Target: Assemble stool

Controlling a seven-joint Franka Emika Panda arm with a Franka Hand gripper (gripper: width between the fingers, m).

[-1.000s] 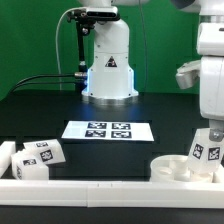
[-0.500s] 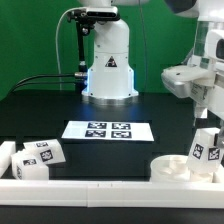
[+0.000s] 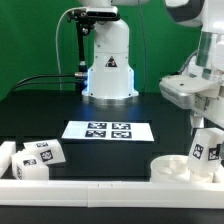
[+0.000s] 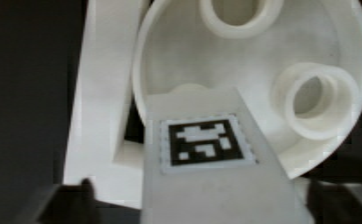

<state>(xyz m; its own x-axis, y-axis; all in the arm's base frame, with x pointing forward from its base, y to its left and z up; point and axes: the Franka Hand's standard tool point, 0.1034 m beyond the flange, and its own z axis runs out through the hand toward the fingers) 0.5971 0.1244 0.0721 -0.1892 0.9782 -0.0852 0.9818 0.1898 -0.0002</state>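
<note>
Dropping lower than a moment ago, your gripper (image 3: pixel 200 122) straddles the upright leg (image 3: pixel 205 150) standing in the seat (image 3: pixel 172 166), fingers (image 4: pixel 50 205) spread, not yet pinching; grasping likely comes next.

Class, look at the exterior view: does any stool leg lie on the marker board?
No, the legs all lie off the marker board, nearer the front.
</note>
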